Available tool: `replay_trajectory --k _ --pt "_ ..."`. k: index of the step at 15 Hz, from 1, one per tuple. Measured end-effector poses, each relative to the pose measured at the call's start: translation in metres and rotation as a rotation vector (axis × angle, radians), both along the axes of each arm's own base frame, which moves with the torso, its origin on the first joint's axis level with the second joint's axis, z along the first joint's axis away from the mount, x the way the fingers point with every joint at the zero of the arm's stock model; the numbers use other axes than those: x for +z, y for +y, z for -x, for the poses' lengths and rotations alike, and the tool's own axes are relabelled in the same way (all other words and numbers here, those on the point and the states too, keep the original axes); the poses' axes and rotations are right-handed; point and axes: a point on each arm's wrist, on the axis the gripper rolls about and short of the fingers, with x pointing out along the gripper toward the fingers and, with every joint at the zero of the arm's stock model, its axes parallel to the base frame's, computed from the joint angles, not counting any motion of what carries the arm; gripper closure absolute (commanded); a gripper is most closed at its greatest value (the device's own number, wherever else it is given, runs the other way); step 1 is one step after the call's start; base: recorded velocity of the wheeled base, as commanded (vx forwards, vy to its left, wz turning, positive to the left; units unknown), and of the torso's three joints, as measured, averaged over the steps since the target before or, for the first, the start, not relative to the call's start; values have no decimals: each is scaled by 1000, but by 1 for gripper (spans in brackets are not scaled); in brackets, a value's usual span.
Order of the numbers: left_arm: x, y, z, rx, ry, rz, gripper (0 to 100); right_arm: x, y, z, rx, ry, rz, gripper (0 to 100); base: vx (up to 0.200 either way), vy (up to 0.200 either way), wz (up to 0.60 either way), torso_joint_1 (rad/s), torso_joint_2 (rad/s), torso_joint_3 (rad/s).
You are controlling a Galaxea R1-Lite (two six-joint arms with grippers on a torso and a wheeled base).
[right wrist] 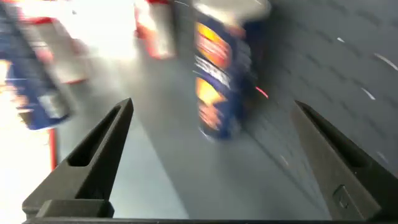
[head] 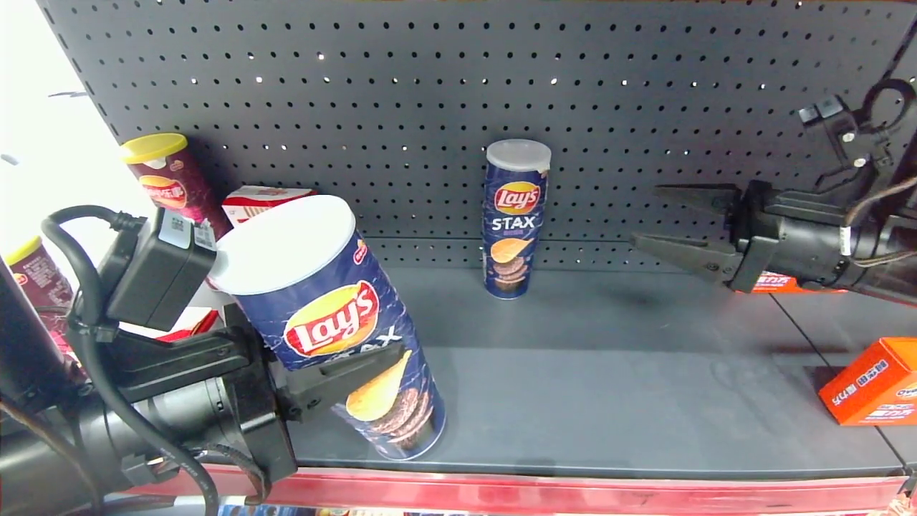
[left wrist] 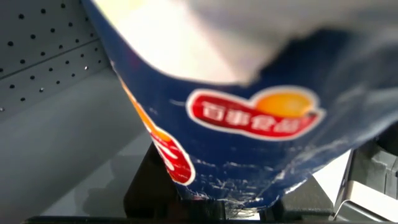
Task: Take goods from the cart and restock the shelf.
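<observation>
My left gripper (head: 322,344) is shut on a blue chip can (head: 322,315) with a white lid. The can leans to the left, and its base is low over the front of the grey shelf (head: 609,401); contact cannot be told. The same can (left wrist: 249,124) is close up in the left wrist view. A second blue chip can (head: 516,218) stands upright at the back of the shelf against the pegboard. My right gripper (head: 645,215) hangs open in the air to the right of that can, holding nothing. From the right wrist, the standing can (right wrist: 221,81) lies ahead between the spread fingers (right wrist: 99,149).
Maroon cans with yellow lids (head: 161,175) and a red-and-white box (head: 261,201) crowd the shelf's far left. Orange boxes (head: 870,383) sit at the right, one (head: 781,283) under the right arm. A red strip (head: 573,494) marks the front edge. Bare shelf lies between the two blue cans.
</observation>
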Motion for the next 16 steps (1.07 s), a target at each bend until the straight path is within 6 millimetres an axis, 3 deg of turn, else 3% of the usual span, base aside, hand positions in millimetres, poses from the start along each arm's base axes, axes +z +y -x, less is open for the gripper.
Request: replay_trajectory --k 8,16 --pt "2 0 0 -3 -5 6 100 -11 53 -75 190 -44 -6 0 0 0 0 0 0 0" --pt "1 0 1 -1 -3 4 100 -34 62 -96 192 4 5 0 0 0 0 0 0 0"
